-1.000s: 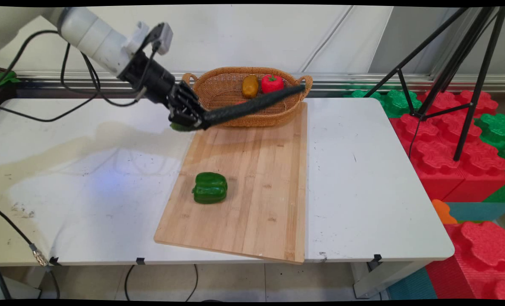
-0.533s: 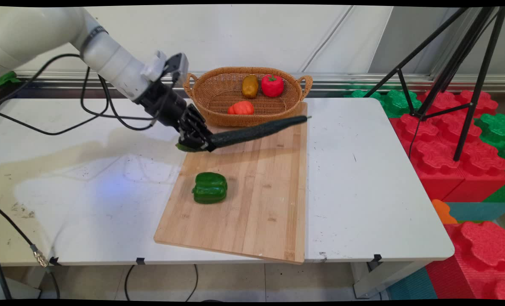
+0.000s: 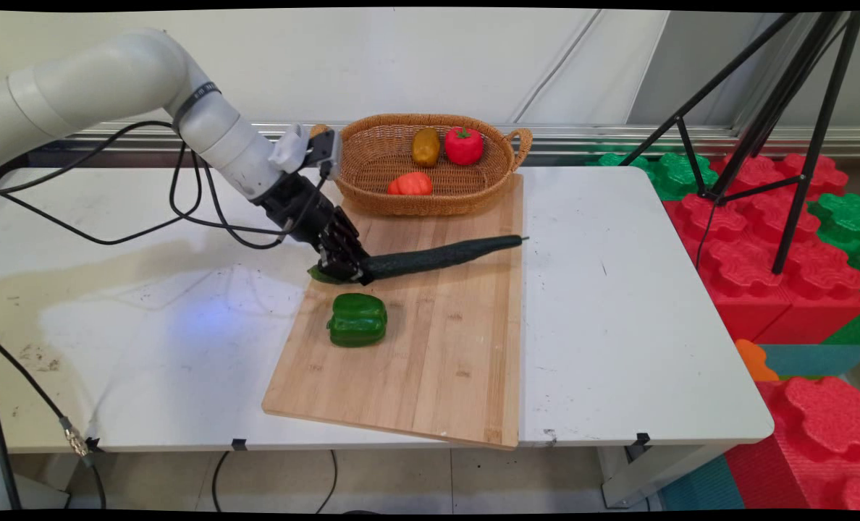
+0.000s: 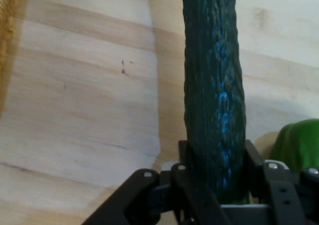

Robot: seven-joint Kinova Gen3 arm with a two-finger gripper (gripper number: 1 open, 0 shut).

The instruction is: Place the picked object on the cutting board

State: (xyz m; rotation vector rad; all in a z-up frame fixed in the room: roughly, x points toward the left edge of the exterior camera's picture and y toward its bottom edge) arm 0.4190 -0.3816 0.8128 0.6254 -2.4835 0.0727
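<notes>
White rounded arm (image 3: 111,79), dark band ring near the wrist, small pale camera block at the wrist's 2 o'clock. Black cables (image 3: 148,217) loop at its 7 o'clock. Black two-finger gripper (image 3: 347,268), jointed linkage with silver screws (image 4: 272,165).

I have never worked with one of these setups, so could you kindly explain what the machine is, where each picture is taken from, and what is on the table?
The machine is a white robot arm ending in a black two-finger gripper. The wide picture comes from a fixed camera looking down across the white table. The close-up comes from a camera on the hand itself, looking along the fingers.

On the table lies a wooden cutting board with a green bell pepper on it. Behind the board stands a wicker basket holding a red pepper, a brownish-yellow piece and an orange piece.

The gripper is shut on one end of a long dark green cucumber, which stretches across the board; the close-up shows it clamped between the fingers.
</notes>
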